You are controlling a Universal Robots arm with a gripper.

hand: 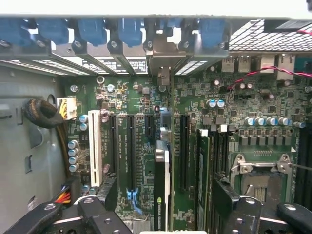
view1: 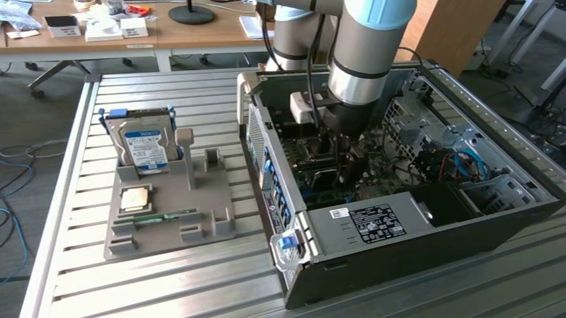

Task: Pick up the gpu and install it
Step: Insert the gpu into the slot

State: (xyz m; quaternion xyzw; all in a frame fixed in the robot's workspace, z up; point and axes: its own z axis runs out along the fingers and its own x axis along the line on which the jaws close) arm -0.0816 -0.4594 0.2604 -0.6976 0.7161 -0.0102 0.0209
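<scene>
Tray on the desk at 9 o'clock of the PC case: hard drive upright, CPU, RAM stick; upright slot beside the drive stands empty. GPU is inside the case, standing edge-on in a motherboard slot, bracket end toward the rear slot covers. Claw hangs spread wide just above the card, fingers either side, not touching it. Pick and insertion look done; whether it's fully seated I can't tell.

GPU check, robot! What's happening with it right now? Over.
Gripper open, down inside the computer case. GPU standing edge-on in a motherboard slot, between the fingers, not clamped. Nothing blocking it.
</scene>
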